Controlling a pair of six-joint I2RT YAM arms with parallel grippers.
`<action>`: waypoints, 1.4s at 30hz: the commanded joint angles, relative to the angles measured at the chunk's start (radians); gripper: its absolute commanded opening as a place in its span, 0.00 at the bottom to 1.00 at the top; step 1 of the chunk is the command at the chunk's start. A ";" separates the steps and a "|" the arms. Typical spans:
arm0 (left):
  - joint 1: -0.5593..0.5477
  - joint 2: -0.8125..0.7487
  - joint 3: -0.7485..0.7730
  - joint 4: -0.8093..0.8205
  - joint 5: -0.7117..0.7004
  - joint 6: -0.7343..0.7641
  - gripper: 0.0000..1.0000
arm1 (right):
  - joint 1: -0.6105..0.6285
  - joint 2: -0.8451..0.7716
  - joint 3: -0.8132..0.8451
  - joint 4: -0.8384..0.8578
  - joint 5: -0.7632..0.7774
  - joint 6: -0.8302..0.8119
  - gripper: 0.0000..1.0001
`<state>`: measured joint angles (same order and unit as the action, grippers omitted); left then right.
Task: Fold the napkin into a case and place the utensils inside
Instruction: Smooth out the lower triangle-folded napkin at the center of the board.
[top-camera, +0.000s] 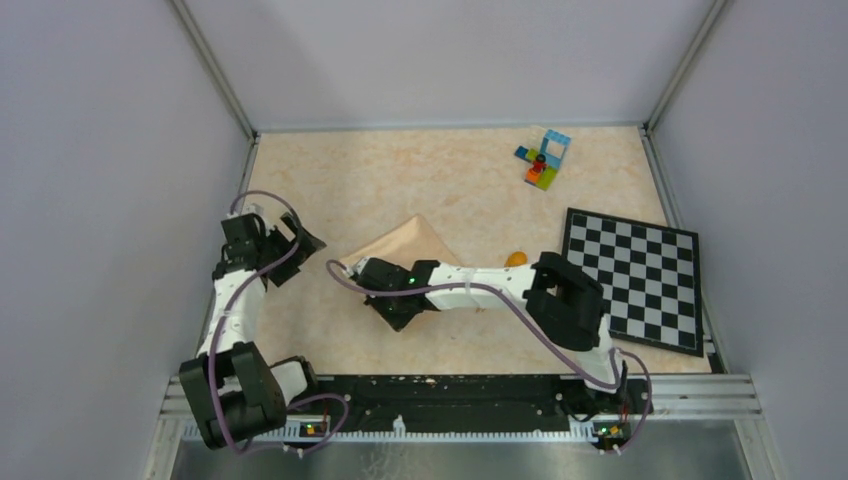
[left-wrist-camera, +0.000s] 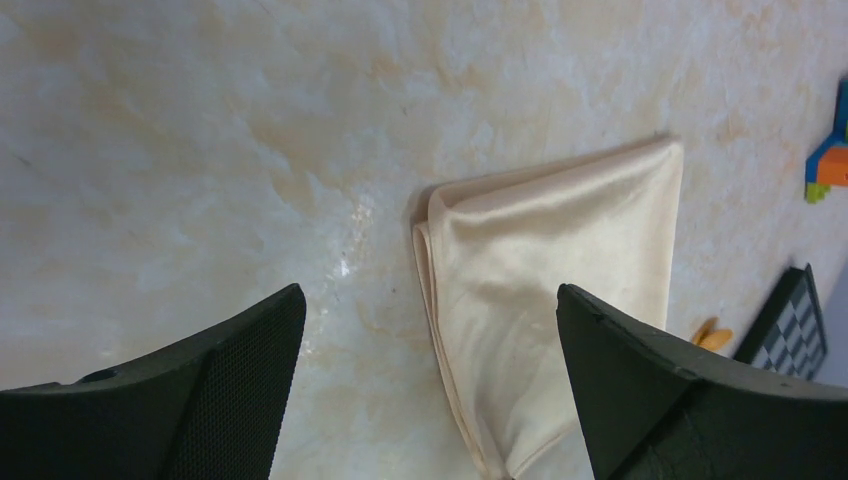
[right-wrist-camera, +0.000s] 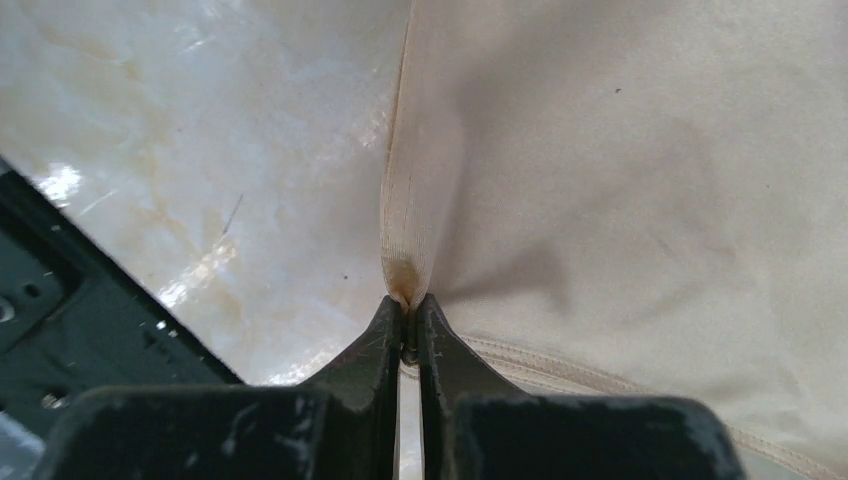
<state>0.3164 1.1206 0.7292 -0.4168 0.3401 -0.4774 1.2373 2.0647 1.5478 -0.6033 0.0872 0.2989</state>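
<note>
So at this moment, down at the bottom middle of the right wrist view, the right gripper (right-wrist-camera: 408, 325) was pinched tight on the hem of the soft peach-tan cloth napkin (right-wrist-camera: 640, 180), with the edge bunched into a little ridge right above the fingertips. The rest of the cloth lay flat across the upper right of that frame, on the marbled beige tabletop (top-camera: 400, 180). In the top view the napkin sat around mid-frame, partly under the right arm, and the left wrist view showed stacked layers along its left edge, so I'd say it was already doubled over at least once. The left gripper (left-wrist-camera: 428, 290) was spread wide with nothing in it, over bare table at the left of the top view, apart from the cloth. My take on doing this fold well: lift the pinched hem only a little, carry it straight over to the opposite edge so the layers line up, and go slow so the whole stack doesn't drag along. The free gripper could pin the other side. Just right of the napkin a small rounded orange object peeked out past the arm, and I couldn't tell what it was. Further right lay the black-and-white checkered board (top-camera: 630, 280), and the multicoloured toy bricks (top-camera: 542, 160) were up near the top.
</note>
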 joint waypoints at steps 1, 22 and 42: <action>0.006 0.027 -0.079 0.086 0.189 -0.084 0.99 | -0.050 -0.166 -0.099 0.216 -0.137 0.053 0.00; -0.003 0.203 -0.357 0.626 0.412 -0.428 0.76 | -0.191 -0.382 -0.385 0.471 -0.321 0.167 0.00; -0.047 0.357 -0.213 0.557 0.278 -0.277 0.18 | -0.197 -0.392 -0.460 0.594 -0.428 0.158 0.00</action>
<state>0.2710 1.4994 0.4568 0.1947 0.6685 -0.8341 1.0302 1.7138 1.1130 -0.1074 -0.2726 0.4667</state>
